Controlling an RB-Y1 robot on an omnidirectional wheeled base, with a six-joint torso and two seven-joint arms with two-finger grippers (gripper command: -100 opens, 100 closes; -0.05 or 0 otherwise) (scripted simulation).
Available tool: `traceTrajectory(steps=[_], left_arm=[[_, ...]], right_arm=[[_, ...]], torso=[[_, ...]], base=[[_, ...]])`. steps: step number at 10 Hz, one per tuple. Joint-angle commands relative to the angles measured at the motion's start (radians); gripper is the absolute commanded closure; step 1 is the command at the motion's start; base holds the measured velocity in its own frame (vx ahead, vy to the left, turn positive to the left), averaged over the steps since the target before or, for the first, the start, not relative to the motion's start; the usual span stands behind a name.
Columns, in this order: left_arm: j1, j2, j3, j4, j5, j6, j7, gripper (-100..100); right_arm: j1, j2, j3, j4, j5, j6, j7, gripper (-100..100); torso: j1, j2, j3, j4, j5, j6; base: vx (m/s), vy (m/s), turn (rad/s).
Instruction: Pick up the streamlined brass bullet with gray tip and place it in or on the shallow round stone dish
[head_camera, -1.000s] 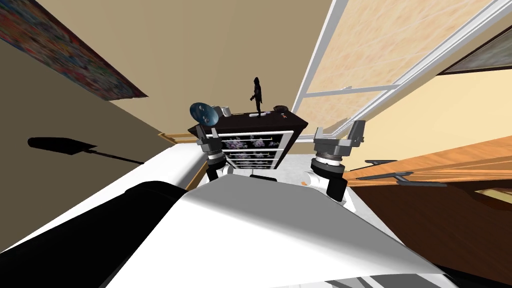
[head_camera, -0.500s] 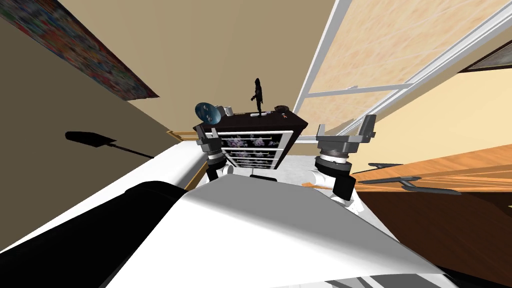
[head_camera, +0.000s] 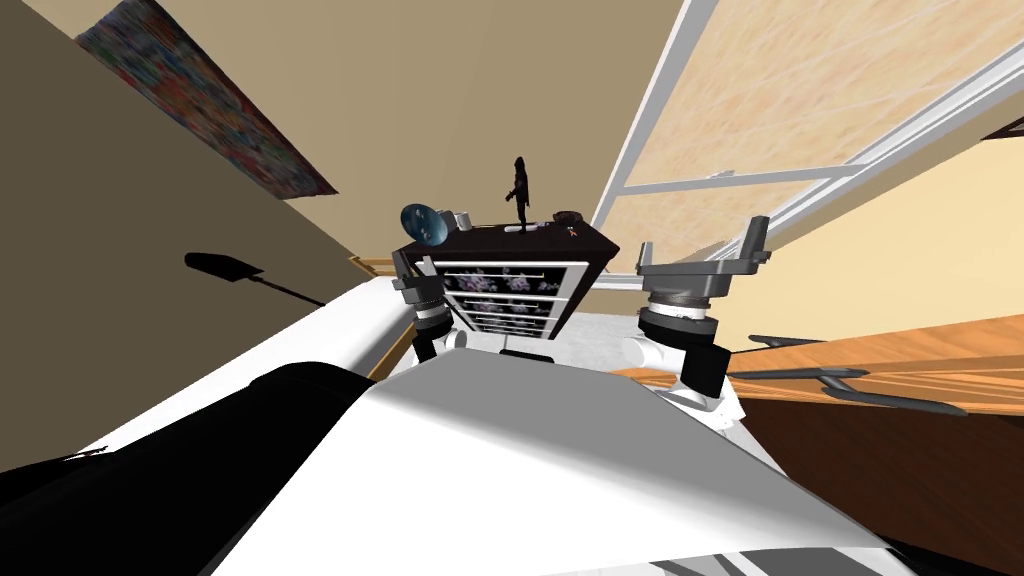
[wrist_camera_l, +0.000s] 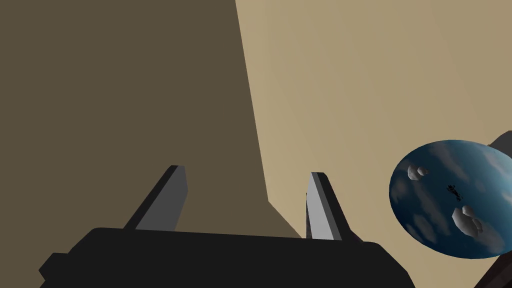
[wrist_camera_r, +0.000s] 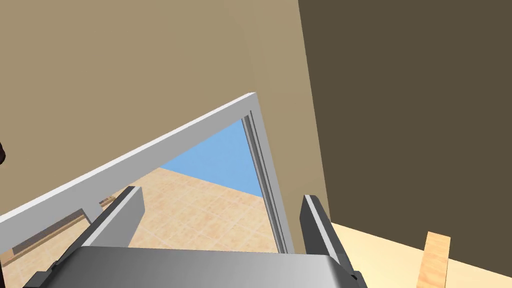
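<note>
1. Beige walls (head_camera: 450, 90) meet in a corner ahead, with a big white-framed window (head_camera: 640, 130) on the right and a dark cabinet (head_camera: 590, 245) standing before the corner.
2. On the cabinet top stand a blue disc (head_camera: 425, 222), a small white cup (head_camera: 462, 219) and a black figurine (head_camera: 520, 185). Near the right end lies a tiny reddish thing that I take for the bullet (head_camera: 572, 232). Just behind it is a low dark round thing, probably the dish (head_camera: 567, 214). Both are too small to be sure.
3. Compared with a second ago, the painting (head_camera: 210, 110) and the dark shape (head_camera: 225, 268) on the left wall have slid across the head view, while the cabinet keeps almost the same place. So it is my own body that turns, not the things.
4. The right claw (head_camera: 702, 250) has swung outward and rolled flatter. Its fingers are apart and hold nothing.
5. The left claw (head_camera: 414, 268) is raised at the left side of the cabinet, fingers also apart and empty. In the left wrist view the blue disc is near it.
6. For the task, I judge this as positioning only. The bullet is well apart from both claws and the pick is not yet begun. The right claw is on the bullet's side, so it seems the better one to reach.
</note>
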Motion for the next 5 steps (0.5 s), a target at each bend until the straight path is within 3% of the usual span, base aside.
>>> traceTrajectory(steps=[1, 4, 5], left_arm=[[0.000, 0.000, 0.000, 0.000, 0.000, 0.000, 0.000, 0], [0.000, 0.000, 0.000, 0.000, 0.000, 0.000, 0.000, 0], [0.000, 0.000, 0.000, 0.000, 0.000, 0.000, 0.000, 0]], right_arm=[[-0.012, -0.010, -0.005, 0.002, -0.014, 0.017, -0.030, -100], [-0.049, -0.056, -0.033, 0.008, -0.081, 0.080, -0.118, -100], [-0.049, -0.056, -0.033, 0.008, -0.081, 0.080, -0.126, -100]], torso=[[0.000, 0.000, 0.000, 0.000, 0.000, 0.000], [0.001, 0.000, 0.000, 0.000, 0.000, 0.000], [0.001, 0.000, 0.000, 0.000, 0.000, 0.000]], base=[[-0.012, -0.025, 0.063], [-0.014, -0.020, 0.108], [-0.009, -0.016, 0.007]])
